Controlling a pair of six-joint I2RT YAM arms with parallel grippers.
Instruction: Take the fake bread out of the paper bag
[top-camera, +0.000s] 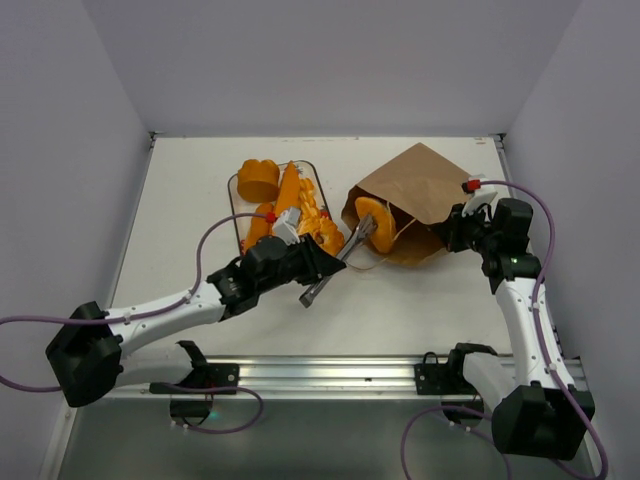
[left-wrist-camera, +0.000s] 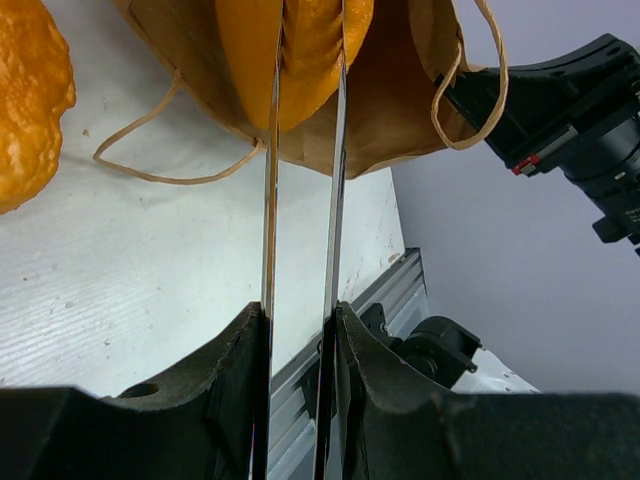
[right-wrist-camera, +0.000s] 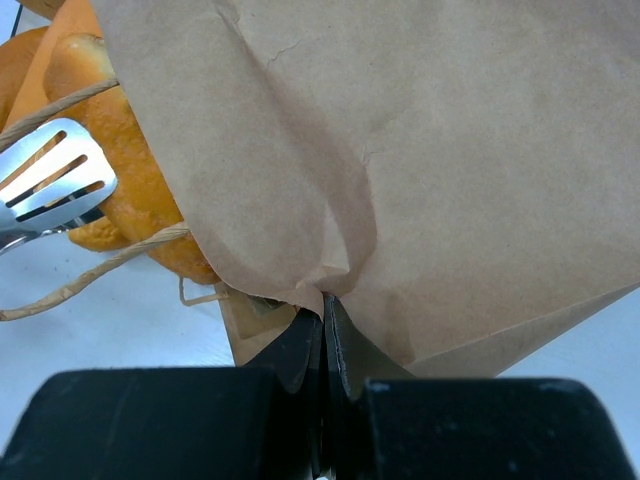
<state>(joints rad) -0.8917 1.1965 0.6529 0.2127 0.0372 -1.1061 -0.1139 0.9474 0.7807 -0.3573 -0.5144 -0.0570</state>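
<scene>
White tabletop (top-camera: 190, 200), matte, with faint ridges and small dark specks in the left wrist view. It is boxed on three sides by plain pale grey-lavender panels: back wall (top-camera: 330, 60), left wall (top-camera: 60, 150) and right wall (top-camera: 590, 120), each meeting the tabletop at a thin dark seam. Near edge carries a silver slotted aluminium rail (top-camera: 330, 372) running left to right, with a darker grey surface (top-camera: 340, 440) below it, floor or lower shelf, cannot tell; light even and diffuse, shadows soft.
</scene>
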